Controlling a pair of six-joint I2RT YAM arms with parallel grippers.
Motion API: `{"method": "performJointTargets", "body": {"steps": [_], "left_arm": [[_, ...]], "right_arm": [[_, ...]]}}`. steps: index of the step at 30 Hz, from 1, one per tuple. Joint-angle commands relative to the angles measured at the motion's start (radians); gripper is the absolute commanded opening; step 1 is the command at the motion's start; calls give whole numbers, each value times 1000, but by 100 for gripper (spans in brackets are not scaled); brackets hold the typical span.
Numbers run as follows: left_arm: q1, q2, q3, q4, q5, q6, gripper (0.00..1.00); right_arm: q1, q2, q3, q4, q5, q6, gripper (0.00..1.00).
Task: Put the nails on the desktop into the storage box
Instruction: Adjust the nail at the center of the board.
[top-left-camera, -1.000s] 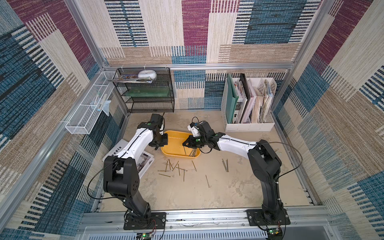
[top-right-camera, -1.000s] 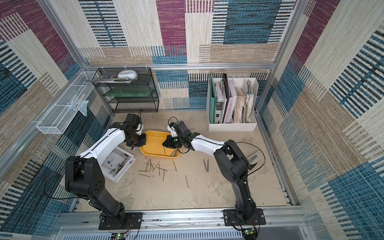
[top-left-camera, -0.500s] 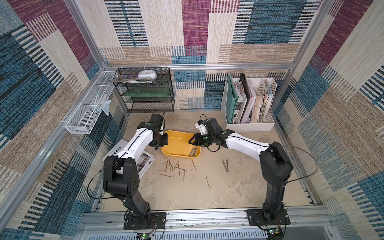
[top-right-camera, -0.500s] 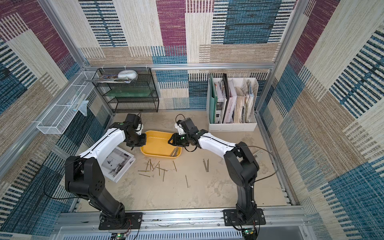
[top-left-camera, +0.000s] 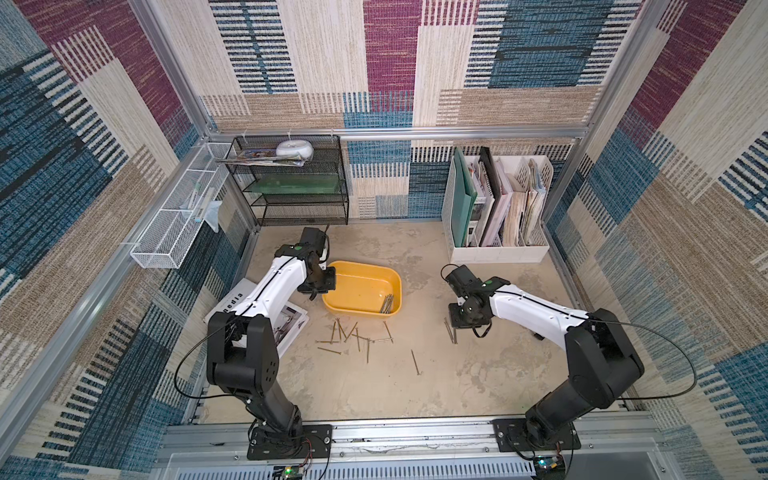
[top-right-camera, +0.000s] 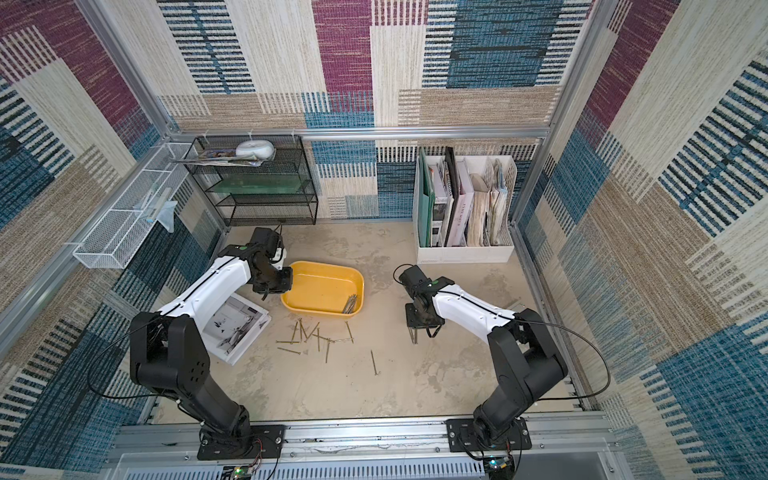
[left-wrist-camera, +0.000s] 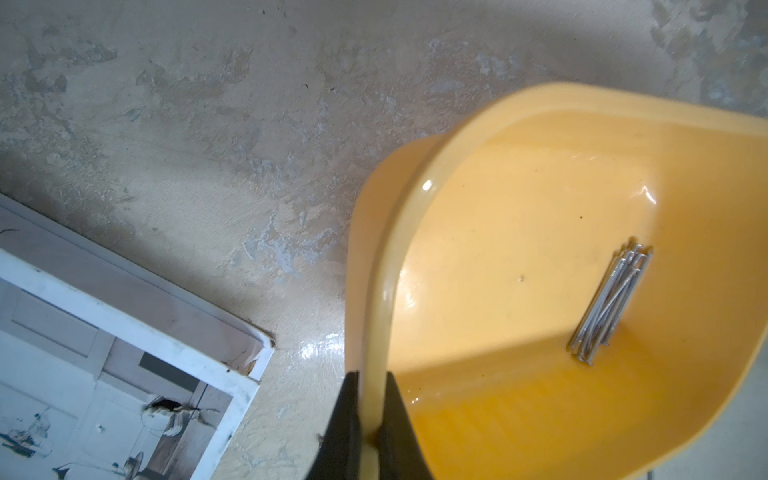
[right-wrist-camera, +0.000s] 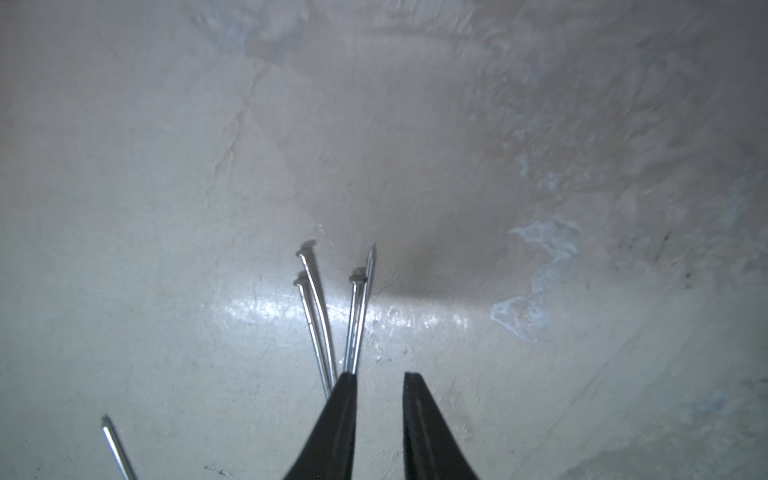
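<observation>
Taking the back wall as twelve o'clock, a white mesh basket (top-left-camera: 174, 232) hangs on the wall at nine o'clock. A white picture-printed tray lies on the tabletop (top-left-camera: 478, 374) at about eight o'clock of the storage box (top-left-camera: 357, 286).

The left arm (top-left-camera: 278, 282) reaches over the tray. The left jaws are clamped on the box's rim at its nine o'clock end. In the left wrist view one dark finger (left-wrist-camera: 345, 428) sits outside the rim and one inside.

A black wire shelf (top-left-camera: 299, 187) stands against the back wall at eleven o'clock.

The box lies a little toward ten o'clock from the middle of the tabletop. A tight bundle of the nails (top-left-camera: 387, 304) lies inside it against the wall at its four o'clock corner.

More nails (top-left-camera: 353, 336) lie scattered and crossing on the tabletop just at six o'clock of the box. One nail (top-left-camera: 414, 361) lies alone toward four o'clock of that scatter.

At three o'clock of the scatter, the right arm (top-left-camera: 536, 311) points downward over a small group of nails (top-left-camera: 451, 330). The right jaws stand slightly apart with nothing between them. In the right wrist view four nails (right-wrist-camera: 332, 324) fan out beside one fingertip (right-wrist-camera: 347, 386), their near ends hidden under it. Whether the tips touch the tabletop cannot be told.

A white file organiser (top-left-camera: 494, 249) with folders stands at one o'clock.
</observation>
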Motion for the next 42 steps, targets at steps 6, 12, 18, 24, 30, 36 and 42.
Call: {"method": "performJointTargets", "body": {"steps": [6,12,18,24,30,36,42], "left_arm": [[1,-11,10,-1,25,-1,0],[1,-6,10,-2,27,-1,0],[1,-5,11,-2,25,0,0],[1,-4,11,-2,25,0,0],[1,-5,10,-2,25,0,0],[1,-3,11,-2,25,2,0],[1,-1,11,-1,24,2,0]], "right_arm": [[-3,97,13,29,12,-38,24],[-3,104,33,46,-13,-43,28],[-3,82,26,52,-34,-40,30],[-2,116,11,78,-56,-46,29],[-2,172,6,79,-30,-47,23],[-2,168,-2,63,1,-49,4],[-2,130,50,45,-5,-50,0]]}}
